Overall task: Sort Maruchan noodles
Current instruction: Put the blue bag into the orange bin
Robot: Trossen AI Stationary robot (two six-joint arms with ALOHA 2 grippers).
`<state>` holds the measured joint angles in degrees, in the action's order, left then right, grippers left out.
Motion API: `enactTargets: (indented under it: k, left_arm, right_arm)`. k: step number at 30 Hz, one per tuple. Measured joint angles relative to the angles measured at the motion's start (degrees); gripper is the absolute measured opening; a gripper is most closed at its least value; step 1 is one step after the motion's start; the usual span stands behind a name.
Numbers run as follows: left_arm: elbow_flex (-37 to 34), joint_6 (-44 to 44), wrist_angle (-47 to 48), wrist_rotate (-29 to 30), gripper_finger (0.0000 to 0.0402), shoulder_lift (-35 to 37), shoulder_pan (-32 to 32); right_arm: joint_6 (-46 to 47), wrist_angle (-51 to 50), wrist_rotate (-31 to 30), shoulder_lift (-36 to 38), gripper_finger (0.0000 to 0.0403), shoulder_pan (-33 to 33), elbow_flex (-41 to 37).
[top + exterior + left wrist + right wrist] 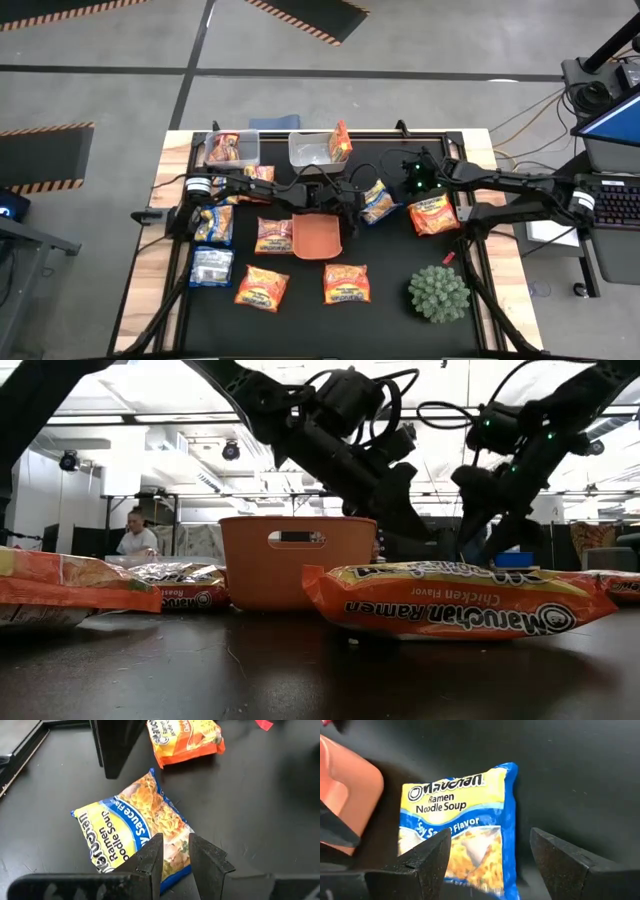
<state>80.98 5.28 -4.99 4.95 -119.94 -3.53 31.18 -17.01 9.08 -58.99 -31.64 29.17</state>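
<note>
A blue-and-yellow Maruchan packet [378, 200] lies flat on the black mat between my two grippers. My left gripper [175, 854] reaches in from the left, slanting down, its fingers a narrow gap apart over one corner of this packet [134, 827]. My right gripper [490, 855] comes from the right and hovers over the same packet [465, 830] with its fingers wide apart, one over the packet, the other beyond its edge. Several more packets, mostly orange [347, 283], lie spread over the mat. One orange packet [340, 142] stands in a clear bin. My left gripper has its fingertips [152, 852] over the packet's corner [172, 865]. The view looks along the fingers, so I cannot tell whether they touch it. The packet lies flat on the mat.
An orange tray [315, 237] stands beside the left gripper. Two clear bins [232, 148] [312, 150] sit at the far edge. A spiky green plant ball [438, 292] is at the near right, and a small red item [449, 257] lies beside it. An orange packet [433, 213] lies under the right arm.
</note>
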Motion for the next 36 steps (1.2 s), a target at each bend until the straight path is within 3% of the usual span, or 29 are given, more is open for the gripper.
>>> enactTargets:
  k: [10, 20, 26, 34, 36]
  left_arm:
    - [-0.02, 0.21, 0.57, 0.0, 0.0075, 0.04, 0.0]
    - [-0.08, 0.21, 1.42, 0.0, 0.0075, 0.58, 0.11]
    - [-0.12, 0.52, 2.97, 0.0, 0.0075, 2.93, 0.17]
    - [-1.81, 3.23, 2.84, -3.02, 0.0075, 9.11, 1.01]
    - [-3.17, 3.25, 2.92, -3.08, 0.0075, 11.53, 1.03]
  right_arm:
    - [-4.61, 14.54, 4.34, -10.11, 0.0251, 0.36, -1.76]
    - [-4.75, 19.18, 4.87, -18.28, 0.0223, 0.35, -1.67]
    - [-4.88, 18.64, 5.53, -16.62, 0.016, 0.35, -1.79]
    - [-7.23, 18.58, 6.02, -11.74, 0.0033, 0.41, -1.86]
    - [-8.15, 18.6, 6.01, -10.4, 0.0017, 0.55, -1.89]
